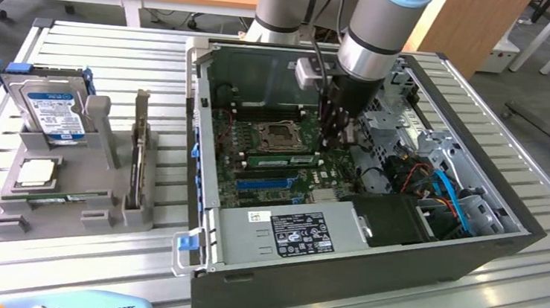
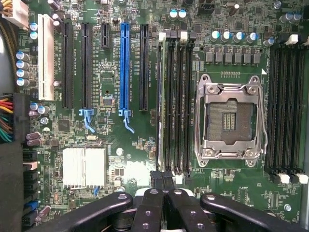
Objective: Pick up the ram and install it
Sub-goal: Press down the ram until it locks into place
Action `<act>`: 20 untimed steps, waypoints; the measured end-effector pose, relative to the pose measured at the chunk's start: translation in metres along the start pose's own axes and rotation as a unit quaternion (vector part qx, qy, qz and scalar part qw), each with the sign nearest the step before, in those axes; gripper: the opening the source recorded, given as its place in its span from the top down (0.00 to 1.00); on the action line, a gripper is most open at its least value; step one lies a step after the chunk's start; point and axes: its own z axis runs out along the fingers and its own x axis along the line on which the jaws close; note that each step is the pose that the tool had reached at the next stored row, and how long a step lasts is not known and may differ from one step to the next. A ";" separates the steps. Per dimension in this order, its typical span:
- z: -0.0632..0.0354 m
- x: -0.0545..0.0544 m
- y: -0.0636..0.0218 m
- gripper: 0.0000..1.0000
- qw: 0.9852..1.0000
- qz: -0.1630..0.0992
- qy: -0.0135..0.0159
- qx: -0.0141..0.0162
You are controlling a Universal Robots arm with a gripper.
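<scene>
The ram (image 1: 283, 158) is a thin green stick standing on edge in a memory slot beside the empty CPU socket (image 1: 279, 133) inside the open computer case (image 1: 344, 279). In the wrist view the ram (image 2: 159, 106) shows as a narrow pale edge along the outermost black slot, next to the CPU socket (image 2: 229, 118). My gripper (image 1: 341, 141) reaches down into the case at the ram's end on the exterior view's right. The black fingertips of the gripper (image 2: 162, 178) are shut together directly over that end of the slot. I cannot tell whether they touch the stick.
A grey parts holder (image 1: 9, 224) stands at the exterior view's left with a hard drive (image 1: 55, 109), a silver CPU chip (image 1: 37, 170) and an upright card (image 1: 137, 153). Cables and the drive cage (image 1: 432, 190) crowd the case at the exterior view's right.
</scene>
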 end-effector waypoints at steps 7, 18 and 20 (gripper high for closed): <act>0.0046 0.000 -0.0001 0.90 1.000 0.000 0.000 0.000; 0.0073 -0.001 -0.0001 0.90 1.000 0.000 0.000 0.000; 0.0076 -0.002 -0.0001 0.90 1.000 0.000 0.000 0.000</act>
